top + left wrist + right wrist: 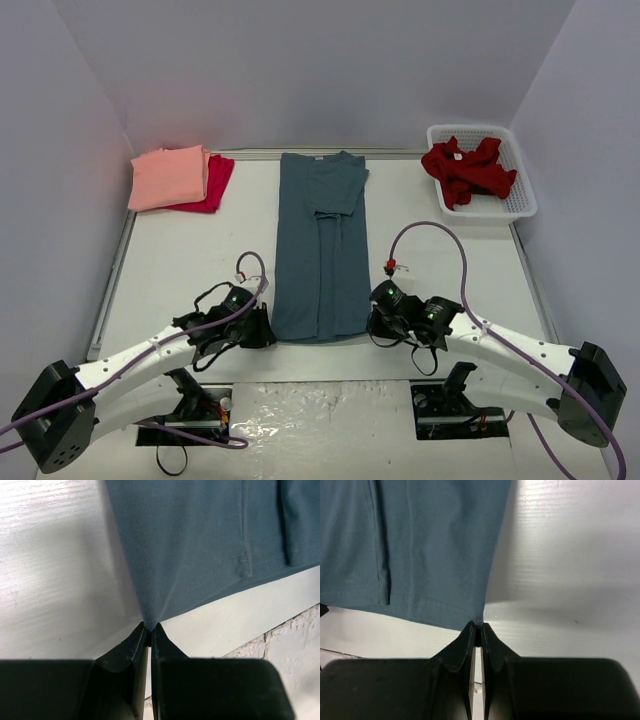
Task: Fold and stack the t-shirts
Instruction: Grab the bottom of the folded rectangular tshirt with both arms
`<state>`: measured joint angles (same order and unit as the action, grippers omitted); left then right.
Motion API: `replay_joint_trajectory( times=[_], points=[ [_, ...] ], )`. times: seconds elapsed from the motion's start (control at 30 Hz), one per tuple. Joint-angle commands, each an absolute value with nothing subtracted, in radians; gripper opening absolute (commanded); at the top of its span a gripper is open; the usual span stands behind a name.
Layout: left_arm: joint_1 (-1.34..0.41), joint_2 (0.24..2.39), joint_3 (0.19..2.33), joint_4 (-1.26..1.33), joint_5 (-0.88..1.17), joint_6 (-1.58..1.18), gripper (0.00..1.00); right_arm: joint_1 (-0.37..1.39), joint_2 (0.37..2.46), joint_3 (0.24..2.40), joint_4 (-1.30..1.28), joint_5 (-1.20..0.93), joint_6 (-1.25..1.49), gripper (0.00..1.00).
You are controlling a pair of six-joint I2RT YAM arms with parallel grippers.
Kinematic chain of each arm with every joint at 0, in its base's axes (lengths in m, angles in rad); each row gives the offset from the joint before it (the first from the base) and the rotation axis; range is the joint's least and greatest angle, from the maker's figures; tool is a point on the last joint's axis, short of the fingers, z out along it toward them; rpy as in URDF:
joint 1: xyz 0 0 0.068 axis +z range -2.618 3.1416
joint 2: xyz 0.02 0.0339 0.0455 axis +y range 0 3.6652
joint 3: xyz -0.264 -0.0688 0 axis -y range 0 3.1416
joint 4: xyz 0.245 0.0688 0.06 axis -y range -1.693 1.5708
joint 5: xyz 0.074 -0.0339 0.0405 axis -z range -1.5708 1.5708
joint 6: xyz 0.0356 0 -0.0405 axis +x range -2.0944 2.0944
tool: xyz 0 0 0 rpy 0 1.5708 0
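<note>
The slate-blue t-shirt (322,245) lies in a long narrow strip down the middle of the table, sleeves folded in. My left gripper (262,330) is shut on its near left hem corner (150,622). My right gripper (376,322) is shut on its near right hem corner (479,620). The salmon-pink t-shirt (168,177) lies folded on the crimson t-shirt (214,180) at the far left. The dark red t-shirt (468,170) is crumpled in the basket.
The white lattice basket (520,195) stands at the far right corner. A raised rim (110,290) runs along the table's left edge. A rough patch (295,650) of the near table edge shows beside the left gripper.
</note>
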<state>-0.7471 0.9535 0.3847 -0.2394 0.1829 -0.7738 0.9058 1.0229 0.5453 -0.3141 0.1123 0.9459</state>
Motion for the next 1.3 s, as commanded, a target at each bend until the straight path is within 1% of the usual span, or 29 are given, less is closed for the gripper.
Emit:
replay_joint_trajectory(
  times=[0.0, 0.8, 1.27],
  points=[
    [-0.755, 0.94, 0.44, -0.296, 0.167, -0.776, 0.02, 0.914, 1.005, 0.601, -0.371, 0.192, 0.956, 0.0],
    [-0.742, 0.943, 0.591, -0.345, 0.077, -0.762, 0.02, 0.905, 1.052, 0.729, -0.377, 0.331, 0.891, 0.0],
    [-0.678, 0.972, 0.676, -0.379, 0.043, -0.756, 0.02, 0.808, 1.091, 0.791, -0.376, 0.356, 0.827, 0.0]
  ],
)
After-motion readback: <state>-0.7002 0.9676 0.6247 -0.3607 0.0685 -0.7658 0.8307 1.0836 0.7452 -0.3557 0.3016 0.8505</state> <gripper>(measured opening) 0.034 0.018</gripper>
